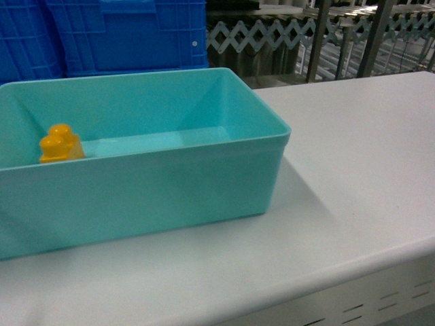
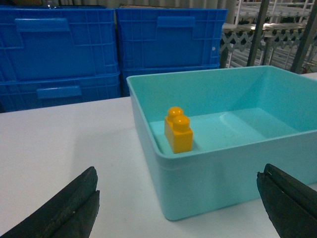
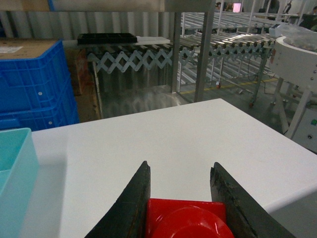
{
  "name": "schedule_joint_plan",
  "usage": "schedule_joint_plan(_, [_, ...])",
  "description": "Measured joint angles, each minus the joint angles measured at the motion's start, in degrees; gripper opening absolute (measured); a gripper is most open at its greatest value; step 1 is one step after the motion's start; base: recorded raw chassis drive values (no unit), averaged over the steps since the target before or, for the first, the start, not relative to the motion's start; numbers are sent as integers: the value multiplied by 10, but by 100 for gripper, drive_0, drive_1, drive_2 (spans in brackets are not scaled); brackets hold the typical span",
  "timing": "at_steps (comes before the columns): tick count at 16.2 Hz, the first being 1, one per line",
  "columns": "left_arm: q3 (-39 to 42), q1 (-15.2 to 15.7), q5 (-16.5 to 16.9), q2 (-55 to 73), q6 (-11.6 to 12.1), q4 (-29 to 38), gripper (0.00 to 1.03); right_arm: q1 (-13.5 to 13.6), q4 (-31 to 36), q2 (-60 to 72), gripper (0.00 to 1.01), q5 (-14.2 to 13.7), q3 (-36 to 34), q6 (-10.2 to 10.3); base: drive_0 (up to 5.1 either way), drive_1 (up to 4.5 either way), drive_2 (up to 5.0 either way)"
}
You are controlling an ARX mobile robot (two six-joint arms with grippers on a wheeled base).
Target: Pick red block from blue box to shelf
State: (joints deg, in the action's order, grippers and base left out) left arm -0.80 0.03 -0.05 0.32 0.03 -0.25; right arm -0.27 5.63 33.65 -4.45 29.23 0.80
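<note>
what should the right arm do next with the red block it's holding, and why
Probably carry it toward the shelf. The right gripper is shut on the red block, which sits between the fingers above the white table, already outside the blue box. Only the yellow brick is left in the box, so the pick looks done and placing remains.

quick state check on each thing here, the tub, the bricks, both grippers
light turquoise plastic tub: upright on the white table, open top
orange-yellow two-knob brick: standing upright inside the tub, near a wall
glossy red plastic brick: out of the tub, held between the right gripper's fingers
right gripper: shut on the red brick
left gripper: open, empty
</note>
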Motion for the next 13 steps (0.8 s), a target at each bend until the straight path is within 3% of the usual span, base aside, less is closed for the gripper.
schedule_joint_plan(9, [0, 0, 0, 0, 0, 0, 98, 0, 0, 0, 29, 0, 0, 0, -145, -145, -145])
schedule_joint_plan(13, [0, 0, -2, 0, 0, -1, 98, 2, 0, 3, 29, 3, 0, 0, 218, -626, -52])
